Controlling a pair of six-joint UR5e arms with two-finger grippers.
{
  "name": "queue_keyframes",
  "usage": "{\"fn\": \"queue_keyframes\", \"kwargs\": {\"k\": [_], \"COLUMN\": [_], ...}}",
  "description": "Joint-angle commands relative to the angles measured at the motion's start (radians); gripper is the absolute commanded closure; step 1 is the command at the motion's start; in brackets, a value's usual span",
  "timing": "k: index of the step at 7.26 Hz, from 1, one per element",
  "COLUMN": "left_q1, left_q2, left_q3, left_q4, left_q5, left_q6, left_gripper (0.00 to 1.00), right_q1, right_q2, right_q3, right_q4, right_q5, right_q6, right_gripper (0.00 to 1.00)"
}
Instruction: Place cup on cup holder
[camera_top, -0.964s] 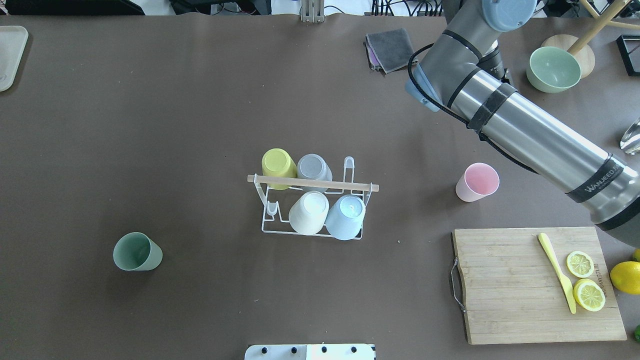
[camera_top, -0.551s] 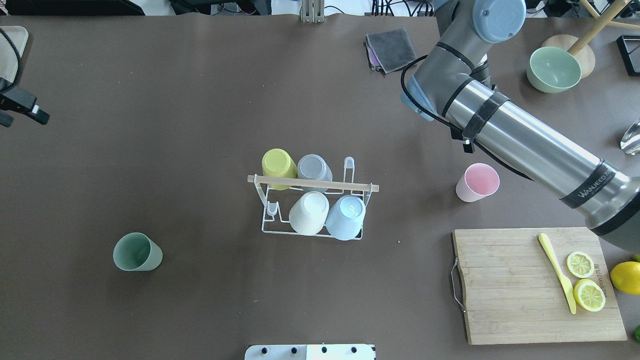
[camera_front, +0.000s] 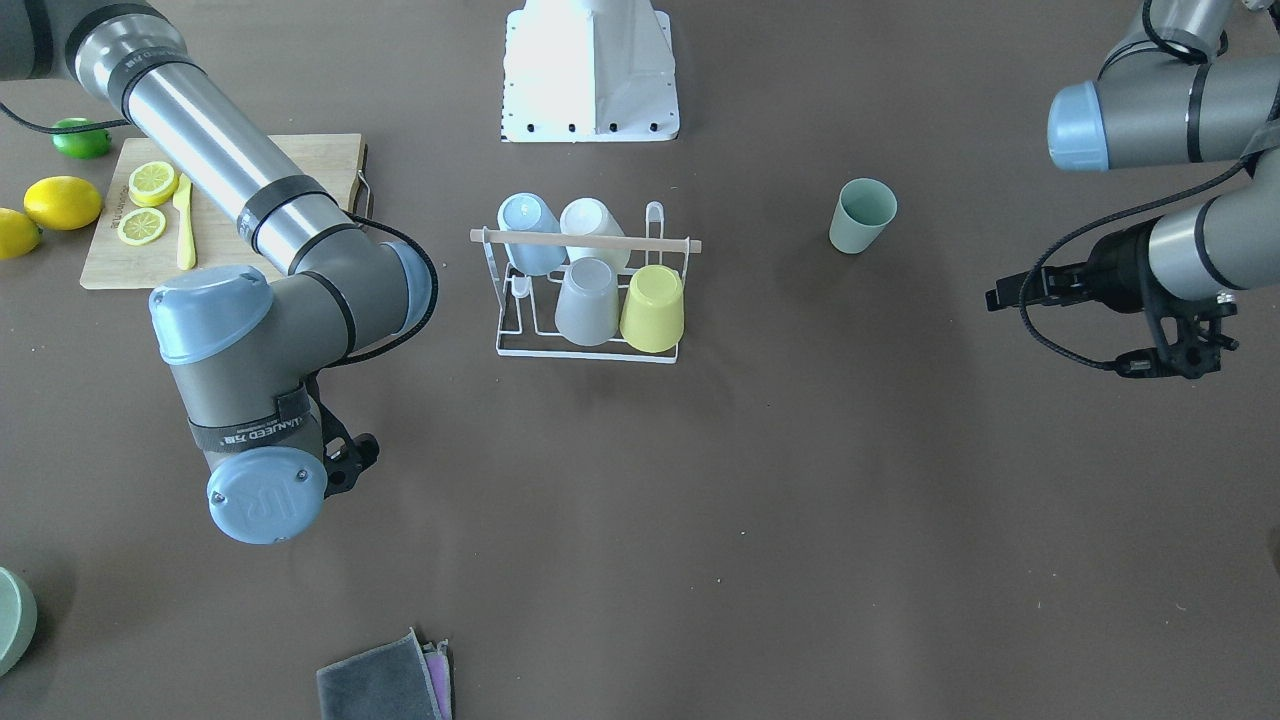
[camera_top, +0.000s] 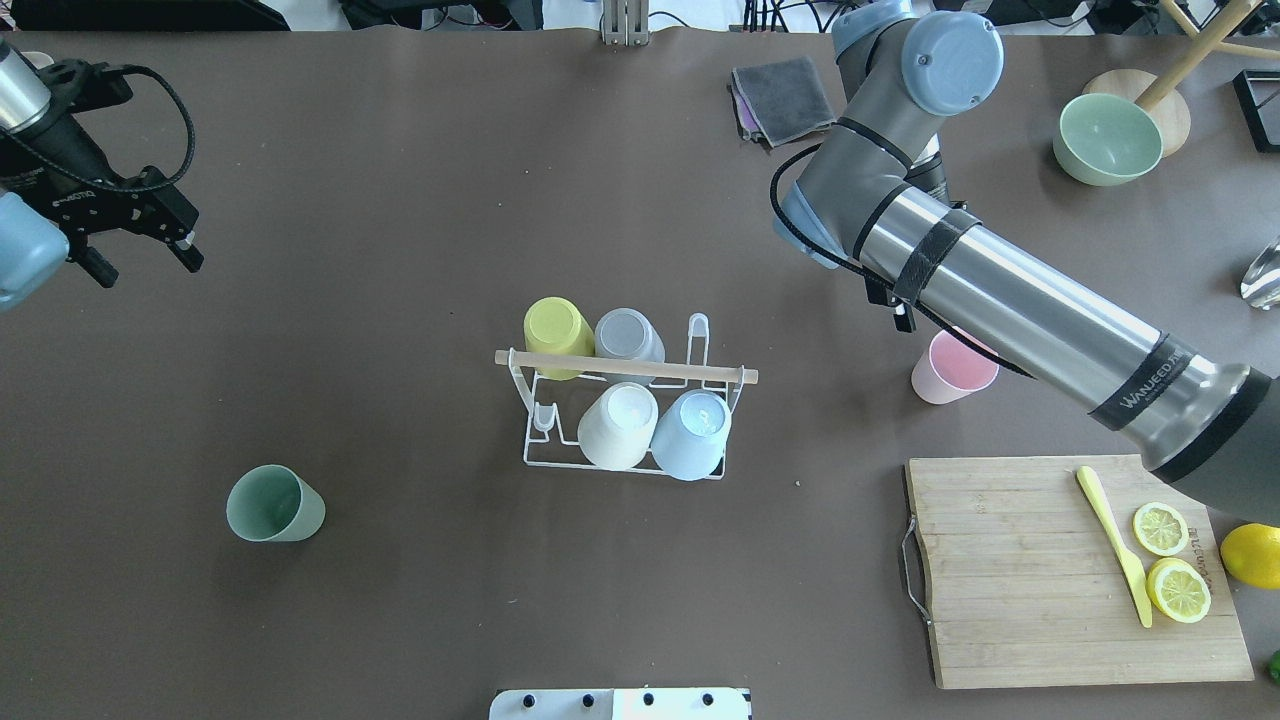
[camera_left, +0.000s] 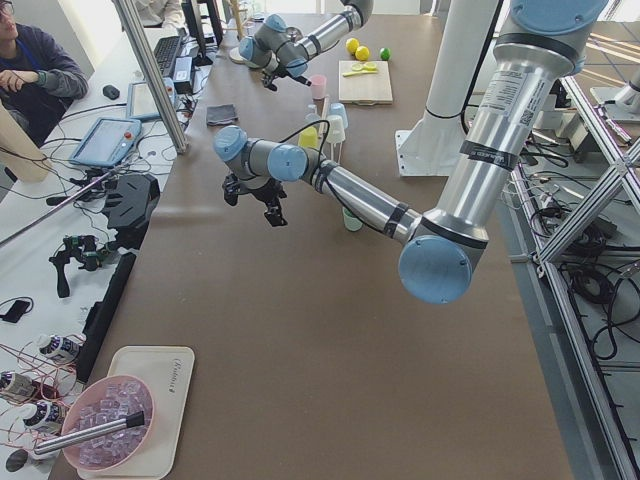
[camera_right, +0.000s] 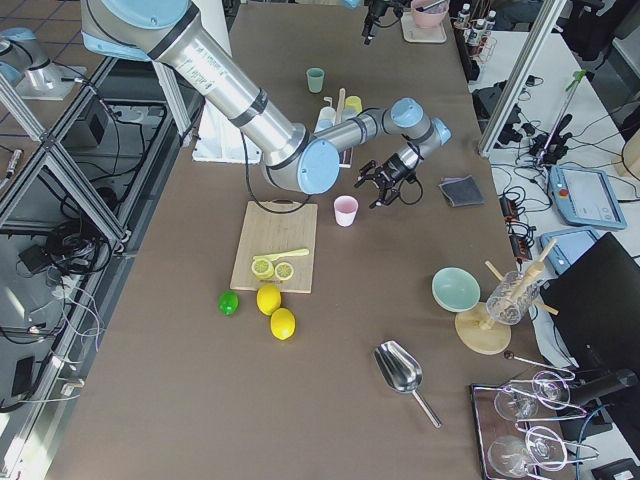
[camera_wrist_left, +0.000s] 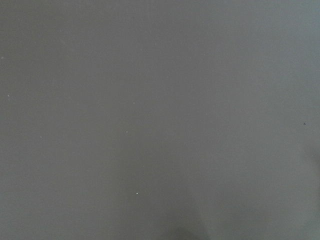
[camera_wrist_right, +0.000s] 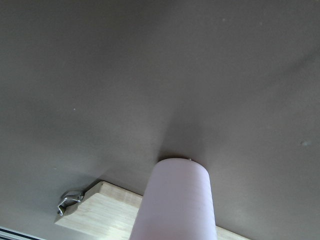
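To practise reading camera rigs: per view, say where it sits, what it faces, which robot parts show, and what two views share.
Front-facing: across the table, facing robot base, cup holder; both arms.
Overhead: behind robot, looking down; both arms.
Exterior left: table's end; left arm near.
Exterior right: other end; right arm near.
Left wrist: bare table; no body.
Right wrist: pink cup close; no body.
Shared: overhead and right wrist show the pink cup.

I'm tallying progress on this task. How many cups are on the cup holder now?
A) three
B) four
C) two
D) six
B: the cup holder carries a yellow cup, a grey cup, a white cup and a light blue cup; the green cup and pink cup stand apart from it.
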Motion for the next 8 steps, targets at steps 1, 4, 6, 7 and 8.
{"fn": "queue_keyframes", "kwargs": {"k": [1, 4, 6, 7, 8], "left_q1": [0.054, 0.096, 0.131, 0.156, 0.177], "left_q2": [-0.079, -0.082, -0.088, -0.082, -0.082], "left_q3": [0.111, 0.191, 0.252, 0.289, 0.311], "left_q4": [0.102, 0.138, 0.178, 0.178, 0.179], "left_q5": [-0.059, -0.145, -0.199, -0.231, -0.247], "left_q6": [0.0, 0.05, 0.123, 0.169, 0.189], "left_gripper": [0.02, 0.02, 0.02, 0.02, 0.02], "right_q1": [-0.015, -0.051, -0.051, -0.051, -0.051], "right_q2": [0.026, 0.02, 0.017, 0.013, 0.013], "right_q3": [-0.063, -0.092, -0.112, -0.114, -0.124], "right_q4": [0.001, 0.001, 0.002, 0.002, 0.002], "right_q5": [-0.004, -0.018, -0.034, -0.044, -0.041], "right_q6": [0.0, -0.01, -0.018, -0.018, -0.02], "right_gripper": [0.05, 0.05, 0.05, 0.05, 0.05]}}
